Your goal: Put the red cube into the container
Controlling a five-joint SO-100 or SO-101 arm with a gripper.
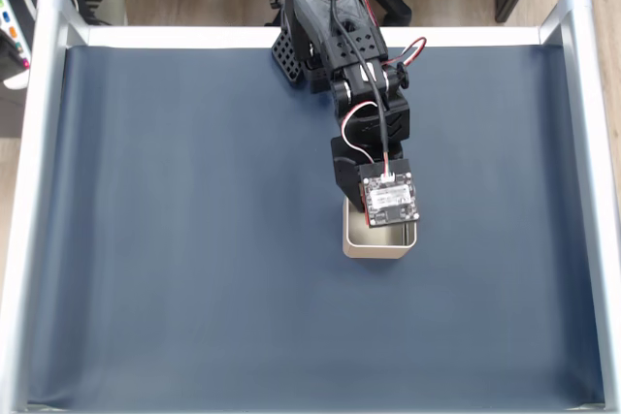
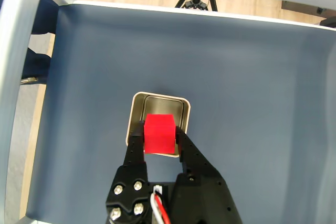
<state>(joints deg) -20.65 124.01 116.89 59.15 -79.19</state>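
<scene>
- Here, in the wrist view, the two black fingers (image 2: 137, 141) are clamped on the sides of the red cube (image 2: 159, 134), one finger on its left face and one on its right.
- The gripper (image 2: 159, 136) holds the cube over the container (image 2: 157, 103), so the cube covers the near part of the tin's pale shiny inside and its near rim.
- The cube hangs above the tin's floor.
- In the fixed view, the arm (image 1: 335, 26) reaches down from the top edge, and its wrist board sits over the upper part of the container (image 1: 378, 244).
- The tin stands on a dark blue mat (image 1: 194, 239), right of centre in the fixed view.
- A silvery frame (image 1: 29, 191) borders the mat on its sides.
</scene>
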